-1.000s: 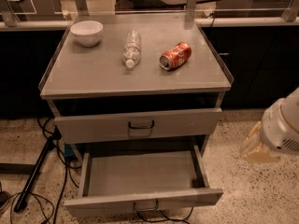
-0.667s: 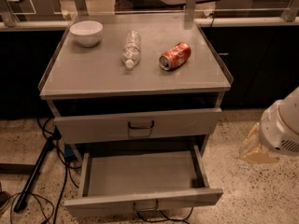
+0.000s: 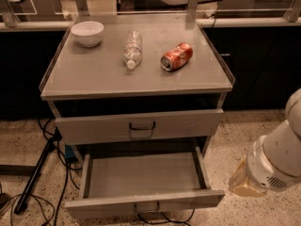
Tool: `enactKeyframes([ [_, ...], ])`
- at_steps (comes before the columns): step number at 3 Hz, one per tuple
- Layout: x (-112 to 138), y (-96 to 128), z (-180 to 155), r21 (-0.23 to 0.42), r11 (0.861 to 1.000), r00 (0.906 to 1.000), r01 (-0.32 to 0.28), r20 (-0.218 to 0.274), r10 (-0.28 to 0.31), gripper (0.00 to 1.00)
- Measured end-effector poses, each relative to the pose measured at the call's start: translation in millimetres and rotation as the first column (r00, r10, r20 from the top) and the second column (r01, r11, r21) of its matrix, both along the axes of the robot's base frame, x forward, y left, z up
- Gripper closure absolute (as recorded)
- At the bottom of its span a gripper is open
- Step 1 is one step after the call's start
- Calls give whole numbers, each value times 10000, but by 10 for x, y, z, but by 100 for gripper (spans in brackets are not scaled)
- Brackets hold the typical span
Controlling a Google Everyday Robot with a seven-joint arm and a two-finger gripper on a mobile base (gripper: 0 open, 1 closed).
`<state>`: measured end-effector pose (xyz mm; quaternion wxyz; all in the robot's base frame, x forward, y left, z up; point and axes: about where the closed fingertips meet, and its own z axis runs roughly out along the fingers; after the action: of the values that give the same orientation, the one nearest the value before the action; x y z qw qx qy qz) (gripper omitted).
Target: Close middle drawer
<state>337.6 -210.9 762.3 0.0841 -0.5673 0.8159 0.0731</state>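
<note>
- The middle drawer point(image 3: 143, 175), a long shallow grey metal tray with a low flat front panel, is pulled well out of the grey metal cabinet point(image 3: 51, 86) toward the camera. You can see right down onto its floor.
- Its small dark wire handle point(image 3: 146, 207) sits at the centre of the front panel, right near the bottom edge of the view.
- Directly above it is the taller-fronted grey drawer point(image 3: 94, 126) with a bigger dark handle point(image 3: 142, 125). It's pushed much further in than the one below.
- The gripper point(image 3: 243, 185) is the tan bit on the end of the chunky white arm point(image 3: 277, 157). It hangs low at the right, off to the side of the cabinet and just beside the open drawer's right front corner, not touching it.
- Honestly can't tell whether the gripper is open or closed from this angle. Nothing looks to be held in it.
- On the cabinet top, a small white round bowl point(image 3: 87, 33) stands at the back left.
- A clear plastic water bottle point(image 3: 132, 50) lies on its side near the middle, white cap pointing toward the camera.
- A red-orange soda can point(image 3: 177, 56) lies on its side just right of the bottle, close to it but apart.
- Black cables point(image 3: 56, 173) trail over the speckled floor point(image 3: 235, 126) to the left of the cabinet, next to a slanted black pole point(image 3: 33, 178).
</note>
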Motion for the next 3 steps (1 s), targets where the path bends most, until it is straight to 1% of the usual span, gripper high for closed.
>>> enactKeyframes([
  [1, -53, 200, -669, 384, 9993, 9997, 27, -252, -18, 100],
  [2, -54, 200, -669, 384, 9993, 9997, 28, -252, -19, 100],
  [3, -133, 189, -699, 340, 9993, 9993, 122, -368, -109, 100],
])
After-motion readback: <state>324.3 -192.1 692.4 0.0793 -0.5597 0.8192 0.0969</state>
